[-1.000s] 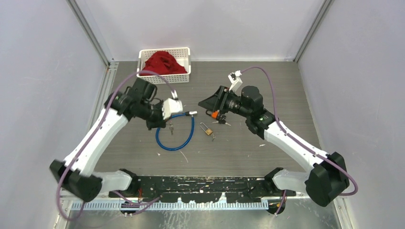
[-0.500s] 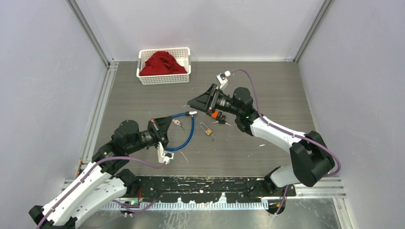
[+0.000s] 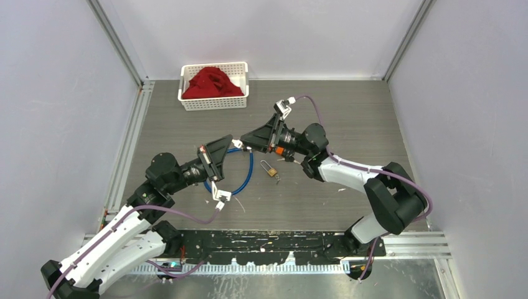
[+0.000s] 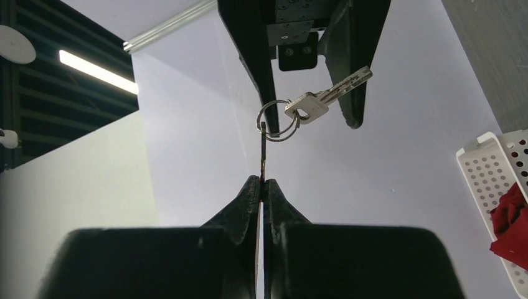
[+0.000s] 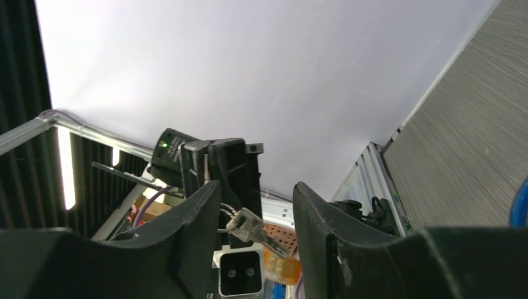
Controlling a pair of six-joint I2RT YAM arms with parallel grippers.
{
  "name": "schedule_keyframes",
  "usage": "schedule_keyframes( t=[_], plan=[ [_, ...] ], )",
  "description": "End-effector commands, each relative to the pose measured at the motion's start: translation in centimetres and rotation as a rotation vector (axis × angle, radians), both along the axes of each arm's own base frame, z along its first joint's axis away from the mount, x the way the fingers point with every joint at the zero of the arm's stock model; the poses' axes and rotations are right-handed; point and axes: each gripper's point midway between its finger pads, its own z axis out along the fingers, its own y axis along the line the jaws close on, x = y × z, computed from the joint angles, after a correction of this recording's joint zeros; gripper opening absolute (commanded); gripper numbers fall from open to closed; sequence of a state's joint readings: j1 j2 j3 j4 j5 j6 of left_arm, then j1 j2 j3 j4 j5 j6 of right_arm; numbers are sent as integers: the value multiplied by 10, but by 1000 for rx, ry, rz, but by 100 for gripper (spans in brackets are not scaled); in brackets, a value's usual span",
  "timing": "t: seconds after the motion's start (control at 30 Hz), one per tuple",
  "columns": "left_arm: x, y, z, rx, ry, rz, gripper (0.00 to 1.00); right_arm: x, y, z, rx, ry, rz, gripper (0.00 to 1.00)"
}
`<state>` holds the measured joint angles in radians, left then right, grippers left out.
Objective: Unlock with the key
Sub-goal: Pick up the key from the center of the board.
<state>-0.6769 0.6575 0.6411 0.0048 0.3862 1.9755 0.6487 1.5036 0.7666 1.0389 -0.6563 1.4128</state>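
So, the left gripper (image 4: 262, 182) is clamped on a thin flat tab (image 4: 263, 152), up-left of the padlock (image 3: 269, 169). The silver key (image 4: 324, 94) on its ring (image 4: 277, 122) dangles between the right gripper's (image 5: 256, 190) spread fingers.

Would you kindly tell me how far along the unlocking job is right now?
Done: the left end effector is shut on one key, held in the air. In hand: the right end effector stands open around the second key hanging off it, seemingly a handover. Left: gripping that key and bringing it to a lock; the padlock lies on the table, neither end effector on it.
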Motion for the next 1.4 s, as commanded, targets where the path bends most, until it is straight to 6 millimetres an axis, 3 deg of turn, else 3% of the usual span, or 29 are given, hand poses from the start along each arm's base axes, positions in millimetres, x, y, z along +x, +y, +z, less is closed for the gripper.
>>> schedule_keyframes(
  t=[0.0, 0.23, 0.4, 0.5, 0.63, 0.83, 1.03, 1.2, 1.37],
  plan=[
    [-10, 1, 34, -57, -121, -26, 0, -19, -8, 42, 145, -112, 48, 51],
    [-7, 2, 29, -57, -105, -11, 0, -26, -9, 52, 209, -134, 59, 50],
    [-4, 4, 29, -59, -100, 7, 0, -33, 2, 52, 179, -166, 82, 46],
    [-3, 5, 28, -58, -99, 14, 0, -31, 5, 50, 163, -166, 74, 39],
    [-1, 6, 26, -56, -96, 25, 0, -27, 5, 51, 174, -157, 51, 22],
    [1, 7, 26, -54, -95, 37, 0, -24, 6, 52, 178, -151, 39, 24],
    [0, 7, 24, -51, -96, 34, 0, -20, 4, 54, 192, -147, 9, 1],
    [0, 8, 21, -55, -86, 36, 1, -18, 5, 51, 180, -137, 5, 1],
    [6, 12, 12, -48, -37, 76, 57, -15, 2, 38, 98, -151, 18, 1]
  ],
)
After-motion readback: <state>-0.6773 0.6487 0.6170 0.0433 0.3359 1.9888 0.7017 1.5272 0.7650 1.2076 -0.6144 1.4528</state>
